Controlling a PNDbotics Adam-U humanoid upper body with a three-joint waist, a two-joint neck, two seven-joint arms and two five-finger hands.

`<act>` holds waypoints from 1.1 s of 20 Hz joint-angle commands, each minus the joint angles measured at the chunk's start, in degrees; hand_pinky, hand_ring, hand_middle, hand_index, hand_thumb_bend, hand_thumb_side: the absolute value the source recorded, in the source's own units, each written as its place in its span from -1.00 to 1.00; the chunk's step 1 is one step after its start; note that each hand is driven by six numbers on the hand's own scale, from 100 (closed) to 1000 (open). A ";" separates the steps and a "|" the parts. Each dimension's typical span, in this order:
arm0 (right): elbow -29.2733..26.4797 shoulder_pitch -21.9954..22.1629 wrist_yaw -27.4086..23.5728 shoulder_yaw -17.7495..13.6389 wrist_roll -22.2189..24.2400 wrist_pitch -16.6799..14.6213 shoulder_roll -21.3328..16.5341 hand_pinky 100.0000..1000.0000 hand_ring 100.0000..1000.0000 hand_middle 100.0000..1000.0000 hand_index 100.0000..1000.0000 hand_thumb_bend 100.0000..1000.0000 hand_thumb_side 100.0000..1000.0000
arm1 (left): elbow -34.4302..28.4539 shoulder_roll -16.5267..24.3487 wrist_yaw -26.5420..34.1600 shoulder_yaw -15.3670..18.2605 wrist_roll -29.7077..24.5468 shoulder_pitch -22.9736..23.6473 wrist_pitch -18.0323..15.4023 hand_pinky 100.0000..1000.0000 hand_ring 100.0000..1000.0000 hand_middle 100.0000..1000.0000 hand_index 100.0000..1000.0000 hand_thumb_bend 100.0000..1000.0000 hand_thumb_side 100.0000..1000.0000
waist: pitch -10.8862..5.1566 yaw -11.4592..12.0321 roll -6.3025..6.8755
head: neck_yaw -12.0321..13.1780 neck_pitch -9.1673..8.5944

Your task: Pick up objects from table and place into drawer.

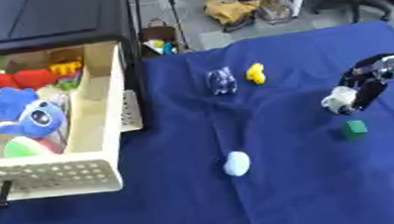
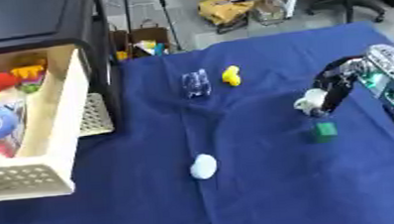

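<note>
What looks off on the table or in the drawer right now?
Nothing spilled or broken. The blue cloth is wrinkled through the middle. The drawer stands open, crowded with toys. The right hand is curled round a small white thing above the green block. The left hand is out of view.

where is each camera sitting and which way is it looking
Left eye view: in the head, looking down at the blue cloth and the open drawer; the right hand shows, holding a white object.
Right eye view: same head, set slightly to the right; more of the right arm shows.
Shared: the green block and yellow toy.
</note>
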 commanded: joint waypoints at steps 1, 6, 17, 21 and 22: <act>-0.35 -1.02 -0.25 -1.06 0.00 0.67 -1.37 0.69 0.84 0.55 0.88 -0.39 -0.35 | -0.60 0.69 -0.12 0.08 -0.03 -0.78 0.12 -0.13 -0.02 0.10 0.48 -0.50 1.00 | -0.90 -0.14 -0.14 | -0.10 -0.60; -0.58 -1.00 -0.88 -0.87 -1.08 1.66 -1.14 0.67 0.81 0.41 0.79 -0.40 -0.36 | -0.60 0.61 -0.13 0.05 -0.01 -0.76 0.17 -0.13 -0.02 0.10 0.48 -0.50 1.00 | -0.87 -0.10 -0.11 | -0.18 -0.69; 0.58 -1.06 -0.42 -0.20 -1.47 1.75 -0.48 0.66 0.79 0.34 0.72 -0.50 -0.45 | -0.60 0.48 -0.19 0.02 -0.03 -0.70 0.23 -0.14 -0.02 0.10 0.47 -0.51 1.00 | -0.66 0.06 -0.08 | -0.34 -0.81; 0.73 -1.20 -0.33 -0.18 -1.91 1.79 -0.36 0.65 0.78 0.28 0.67 -0.59 -0.43 | -0.60 0.43 -0.23 0.01 -0.03 -0.70 0.26 -0.14 -0.02 0.10 0.47 -0.51 1.00 | -0.57 0.04 -0.09 | -0.38 -0.86; 0.74 -1.24 -0.36 -0.17 -2.09 1.84 -0.32 0.65 0.78 0.26 0.66 -0.60 -0.43 | -0.60 0.43 -0.23 0.00 -0.03 -0.69 0.27 -0.14 -0.02 0.10 0.47 -0.51 1.00 | -0.56 0.03 -0.10 | -0.38 -0.87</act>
